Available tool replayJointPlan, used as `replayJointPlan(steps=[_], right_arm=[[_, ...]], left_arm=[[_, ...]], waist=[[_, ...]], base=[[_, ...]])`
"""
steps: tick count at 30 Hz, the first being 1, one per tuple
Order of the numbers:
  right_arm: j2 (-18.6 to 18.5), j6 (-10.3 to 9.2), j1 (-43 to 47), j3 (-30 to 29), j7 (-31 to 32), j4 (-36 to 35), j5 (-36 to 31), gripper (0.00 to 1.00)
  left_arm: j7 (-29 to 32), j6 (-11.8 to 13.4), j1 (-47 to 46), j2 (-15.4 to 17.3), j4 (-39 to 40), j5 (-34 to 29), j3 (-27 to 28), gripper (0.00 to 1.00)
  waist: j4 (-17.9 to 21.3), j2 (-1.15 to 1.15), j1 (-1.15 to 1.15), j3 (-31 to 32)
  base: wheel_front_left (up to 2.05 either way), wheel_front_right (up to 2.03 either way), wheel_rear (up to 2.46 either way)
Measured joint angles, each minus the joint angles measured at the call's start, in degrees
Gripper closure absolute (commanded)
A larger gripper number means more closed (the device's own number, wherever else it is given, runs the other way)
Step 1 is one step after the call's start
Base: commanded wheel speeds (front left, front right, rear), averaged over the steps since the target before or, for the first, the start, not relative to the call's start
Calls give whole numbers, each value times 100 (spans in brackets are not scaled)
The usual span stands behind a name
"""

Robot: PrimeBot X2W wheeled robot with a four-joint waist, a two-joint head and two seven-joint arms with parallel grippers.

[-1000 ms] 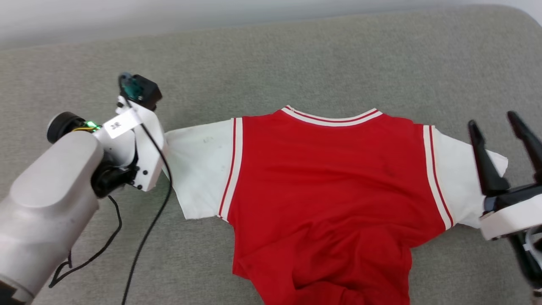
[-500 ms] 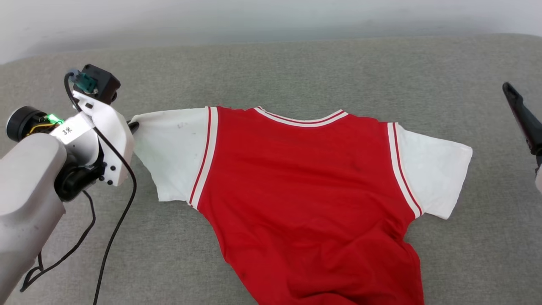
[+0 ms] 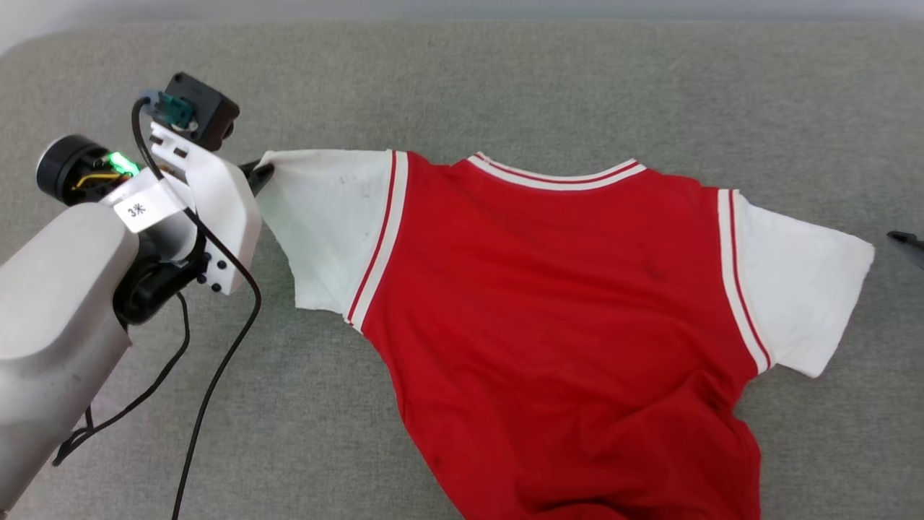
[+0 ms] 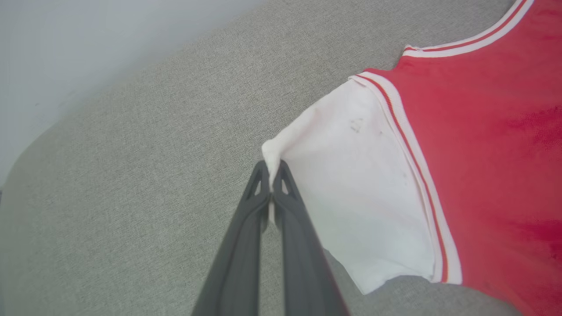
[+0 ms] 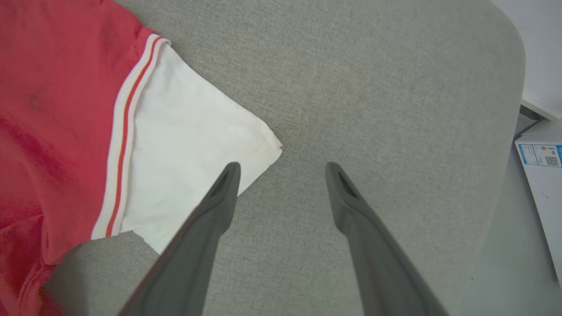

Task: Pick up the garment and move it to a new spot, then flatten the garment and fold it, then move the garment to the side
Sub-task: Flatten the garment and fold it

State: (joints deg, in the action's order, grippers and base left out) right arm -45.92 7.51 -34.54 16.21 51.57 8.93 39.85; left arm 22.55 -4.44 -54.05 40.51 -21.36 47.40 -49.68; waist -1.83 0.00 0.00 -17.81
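Note:
The garment (image 3: 570,310) is a red T-shirt with white sleeves and striped trim, spread plain side up on a grey padded surface (image 3: 505,79). My left gripper (image 3: 261,173) is shut on the far corner of its left white sleeve (image 4: 351,193), pinching the cloth between the dark fingertips (image 4: 272,175). My right gripper (image 5: 283,169) hovers open over the grey surface just past the right sleeve's corner (image 5: 268,140), holding nothing. One of its dark fingertips (image 3: 906,242) pokes in at the head view's right edge.
A black cable (image 3: 216,361) hangs from my left wrist and trails over the grey surface. The surface's rounded edge (image 5: 516,109) lies to the right of my right gripper, with a white box (image 5: 542,175) on the floor beyond it.
The head camera has shifted. My left gripper still pinches the left sleeve, now pulled out flatter. My right gripper has drawn away from the right sleeve towards the picture's right edge.

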Motion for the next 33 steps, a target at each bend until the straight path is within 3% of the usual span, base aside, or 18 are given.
replayJointPlan(steps=[11,18,19,20,26,27,33], right_arm=[[470,1,-475,337,-162,1161,14,0],[448,-4,-486,710,-379,1518,69,0],[449,-12,-504,747,-422,1539,125,62],[456,-12,-526,831,-571,1577,219,100],[515,-1,-567,1081,-1080,1581,342,100],[445,1,-639,1230,-1494,1532,310,100],[213,1,-832,1419,-2171,1258,387,100]], left_arm=[[-109,101,-280,-78,323,-179,21,100],[-158,109,-326,-99,313,-189,19,100],[-158,109,-326,-98,303,-189,18,100],[-175,109,-325,-101,282,-191,7,100],[-271,99,-321,-92,207,-229,-18,100],[-431,116,-316,-77,188,-274,-11,100],[-789,230,-271,76,298,-431,41,100]], waist=[[-264,0,1,-663],[-296,0,-1,-851],[-283,0,-1,-850],[-255,0,-1,-824],[-186,0,0,-629],[-141,0,0,-435],[-39,0,-1,62]], base=[[0,0,0],[0,0,0],[0,0,0],[0,0,0],[0,0,0],[0,0,0],[0,0,0]])
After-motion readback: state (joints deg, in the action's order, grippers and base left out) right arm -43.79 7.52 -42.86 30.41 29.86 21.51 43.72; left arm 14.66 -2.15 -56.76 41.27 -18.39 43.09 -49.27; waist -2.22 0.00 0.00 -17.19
